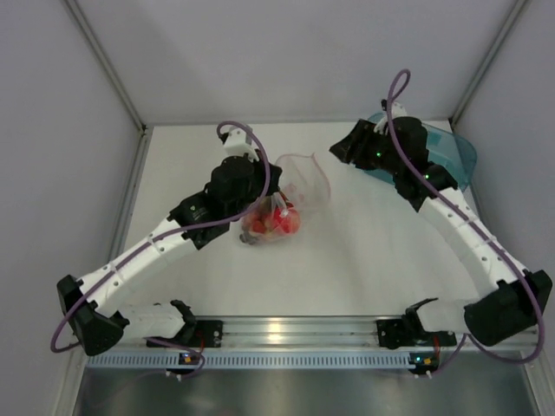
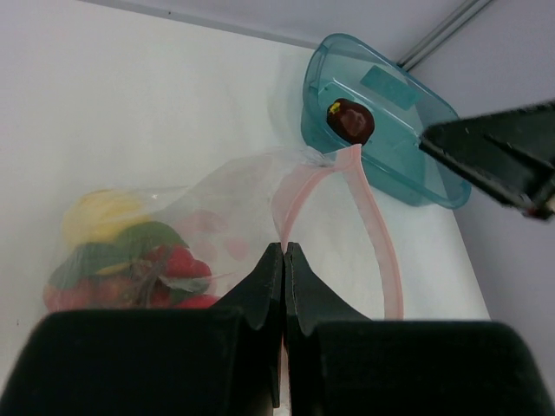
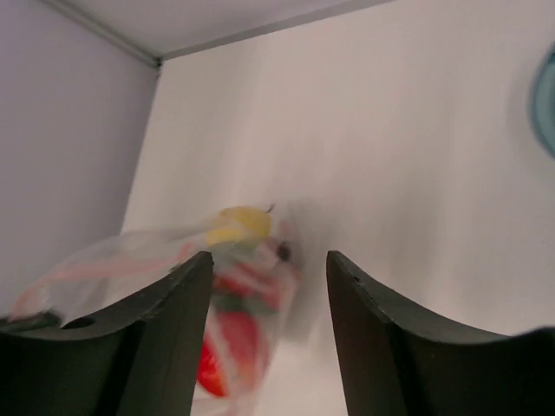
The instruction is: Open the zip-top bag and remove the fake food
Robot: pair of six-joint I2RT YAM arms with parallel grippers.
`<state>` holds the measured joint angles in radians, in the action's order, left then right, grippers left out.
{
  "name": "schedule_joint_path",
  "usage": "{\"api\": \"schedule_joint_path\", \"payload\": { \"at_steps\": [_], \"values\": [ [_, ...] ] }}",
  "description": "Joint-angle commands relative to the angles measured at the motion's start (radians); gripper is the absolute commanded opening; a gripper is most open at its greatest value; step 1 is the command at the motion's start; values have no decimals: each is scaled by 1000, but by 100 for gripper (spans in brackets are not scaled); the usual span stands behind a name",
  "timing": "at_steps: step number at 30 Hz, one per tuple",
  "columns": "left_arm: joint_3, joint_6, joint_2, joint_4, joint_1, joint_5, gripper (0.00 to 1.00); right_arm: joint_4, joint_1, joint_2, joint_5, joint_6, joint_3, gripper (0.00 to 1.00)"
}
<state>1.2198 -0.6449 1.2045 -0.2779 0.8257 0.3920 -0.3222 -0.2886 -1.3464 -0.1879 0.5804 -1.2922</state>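
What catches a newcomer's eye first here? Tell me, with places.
The clear zip-top bag in the middle of the table, red and yellow fake food bunched inside, its pink strip pinched by the shut left pincer. At the far right sits a teal tub holding one dark piece; the right pincer hangs open between tub and bag.

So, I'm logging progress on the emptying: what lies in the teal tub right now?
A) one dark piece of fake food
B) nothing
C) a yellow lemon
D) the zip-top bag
A: the left wrist view shows a single dark piece in the teal tub, while the yellow lemon sits inside the zip-top bag.
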Motion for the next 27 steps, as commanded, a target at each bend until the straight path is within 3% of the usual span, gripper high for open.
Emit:
{"api": "schedule_joint_path", "payload": {
  "at_steps": [1,6,9,27],
  "values": [
    [66,-15,9,36,-2,45,0,69,-190,127,169,55,16,52],
    [81,-55,30,37,-2,45,0,20,-423,142,370,32,-21,45],
    [80,-88,23,40,-2,45,0,37,-495,122,409,26,-16,40],
    [-37,-105,-132,36,-2,80,0,175,-590,-195,401,-10,-65,37]
  ]
}}
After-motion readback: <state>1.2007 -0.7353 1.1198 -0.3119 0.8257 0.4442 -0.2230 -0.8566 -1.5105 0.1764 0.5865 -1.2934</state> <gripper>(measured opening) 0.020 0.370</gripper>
